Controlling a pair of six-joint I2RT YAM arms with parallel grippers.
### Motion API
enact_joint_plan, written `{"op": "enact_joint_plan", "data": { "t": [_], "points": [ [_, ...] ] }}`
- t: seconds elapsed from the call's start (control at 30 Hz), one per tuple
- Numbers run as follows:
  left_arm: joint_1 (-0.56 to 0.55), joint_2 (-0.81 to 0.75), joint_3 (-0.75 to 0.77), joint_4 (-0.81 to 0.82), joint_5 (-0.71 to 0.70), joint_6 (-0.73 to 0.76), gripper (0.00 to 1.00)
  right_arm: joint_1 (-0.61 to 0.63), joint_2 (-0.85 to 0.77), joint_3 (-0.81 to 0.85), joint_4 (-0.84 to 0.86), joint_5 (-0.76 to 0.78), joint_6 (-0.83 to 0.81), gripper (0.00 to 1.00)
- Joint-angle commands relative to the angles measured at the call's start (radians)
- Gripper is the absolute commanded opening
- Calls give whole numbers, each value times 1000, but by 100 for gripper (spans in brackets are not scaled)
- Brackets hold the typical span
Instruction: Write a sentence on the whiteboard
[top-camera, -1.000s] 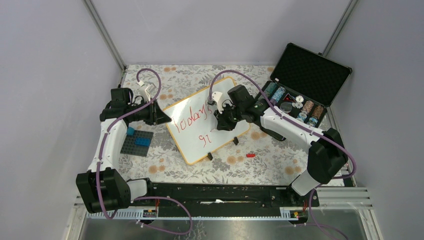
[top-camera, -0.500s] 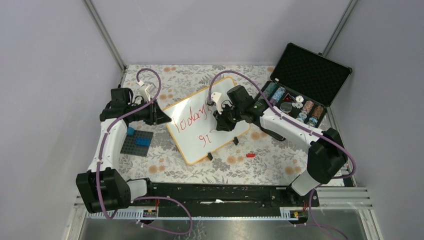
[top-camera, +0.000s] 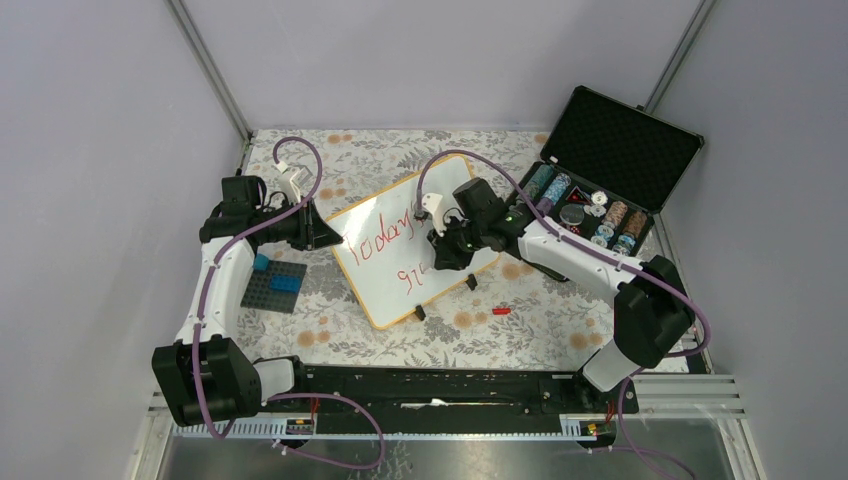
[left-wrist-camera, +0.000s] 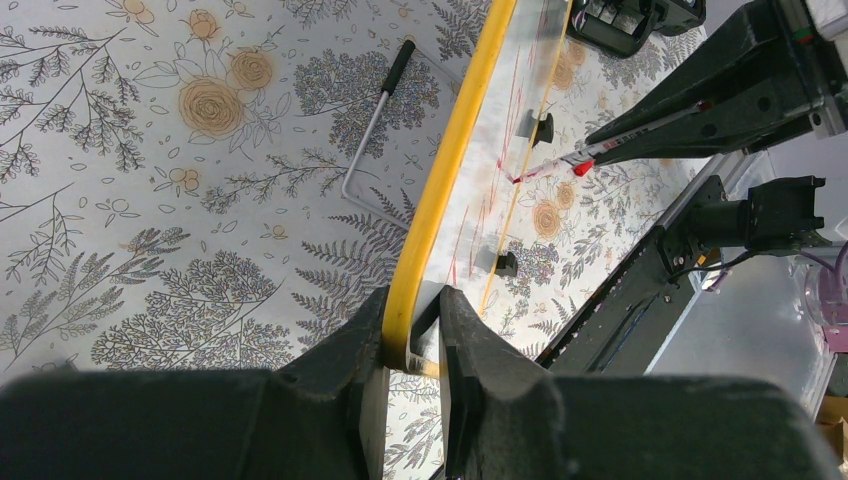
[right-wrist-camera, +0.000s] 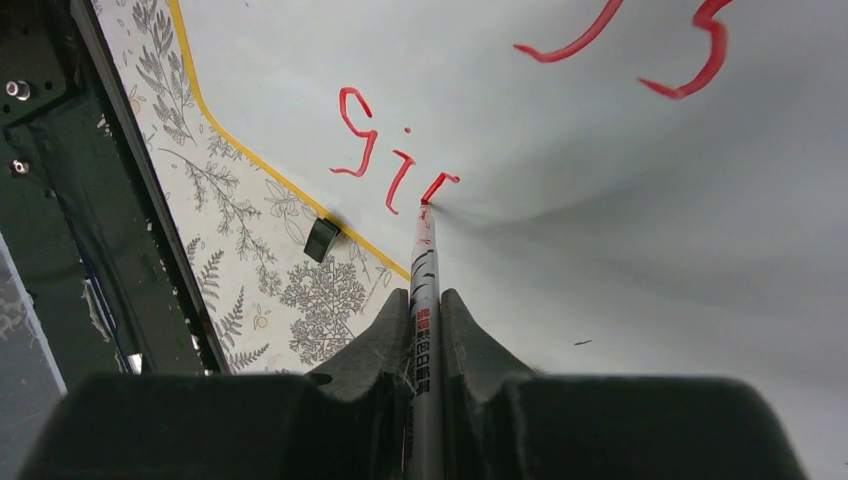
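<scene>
1. Surface: the tabletop (top-camera: 460, 335) wore a pale cloth printed with grey ferns and orange roses. A black rail (top-camera: 440, 385) ran along its near edge, by the arm bases.
2. Room: plain pale lilac-grey walls (top-camera: 110, 150) closed in the left, back and right. Metal posts (top-camera: 205, 65) stood in the back corners.
3. The whiteboard (top-camera: 375, 275) sat slantwise in the middle of the tabletop, yellow-rimmed, with small black clip feet (top-camera: 420, 312) along its near edge.
4. The sentence (top-camera: 395, 240) was in red. The upper line read roughly "Today's"; the lower line showed "gi" and one further stroke.
5. The left tool (left-wrist-camera: 412, 330) was clenched on the board's yellow rim, at its left corner.
6. The right tool (right-wrist-camera: 425, 300) was clenched on a marker (right-wrist-camera: 424, 265). The marker's tip touched the board at the foot of the last red stroke.
7. Containers: a black case (top-camera: 625, 145) stood open at the right rear, lid raised and foam-lined. Its tray held rows of round stacks (top-camera: 550, 185), teal and brown, plus a few dark and pale discs. What they were, I could not tell.
8. A dark studded plate (top-camera: 270, 292) lay left of the board, carrying blue bricks (top-camera: 262, 263).
9. A small red piece (top-camera: 500, 311) lay on the cloth near the board's right end, not touching it.
10. The left wrist view showed a bent metal rod (left-wrist-camera: 370, 130) with a black tip, lying on the cloth beside the rim.
</scene>
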Motion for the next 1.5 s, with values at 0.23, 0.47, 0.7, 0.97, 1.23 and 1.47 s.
{"op": "enact_joint_plan", "data": {
  "t": [0.23,0.47,0.7,0.97,1.23,1.47],
  "points": [
    [-14,25,2,21,-62,42,5,8,-16,-71,28,5,-25,0],
    [-15,24,0,21,-65,42,5,41,-17,-66,28,-11,-18,0],
    [-17,20,-1,21,-64,40,5,45,-47,-18,27,-34,-5,0],
    [-19,23,2,21,-64,39,5,40,-48,11,28,4,-10,0],
    [-20,17,-2,21,-69,41,5,40,-22,18,43,57,-13,0],
    [-21,21,-1,21,-67,41,5,30,-15,15,48,92,-21,0]
  ]
}}
